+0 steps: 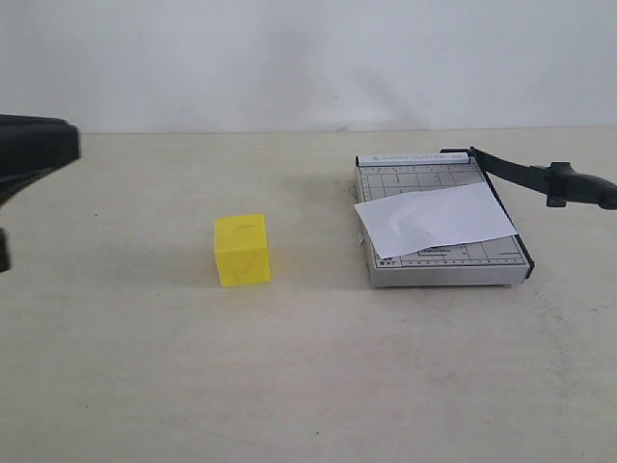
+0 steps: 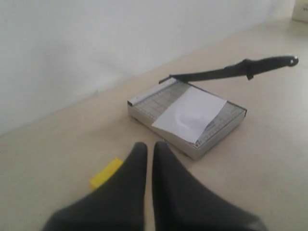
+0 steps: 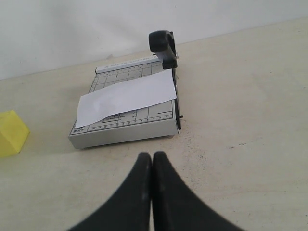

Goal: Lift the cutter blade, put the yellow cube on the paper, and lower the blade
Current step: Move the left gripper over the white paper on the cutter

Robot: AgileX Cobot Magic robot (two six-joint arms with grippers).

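Though speckled, beige tabletop (image 1: 116,386), white wall (image 1: 289,58).

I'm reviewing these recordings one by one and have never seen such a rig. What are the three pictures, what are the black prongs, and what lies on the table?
This is a robot with two arms, each ending in a gripper with two black fingers. One picture comes from a camera standing off the arms and takes in the whole table. The other two come from cameras on the wrists, so the black prongs in them are the left gripper and the right gripper. Both are shut and hold nothing. On the beige tabletop stands a grey gridded paper-cutter base. A white sheet of paper lies across it, and its long black blade arm is lifted. A bright yellow cube sits on the table apart from the cutter, on the left arm's side.
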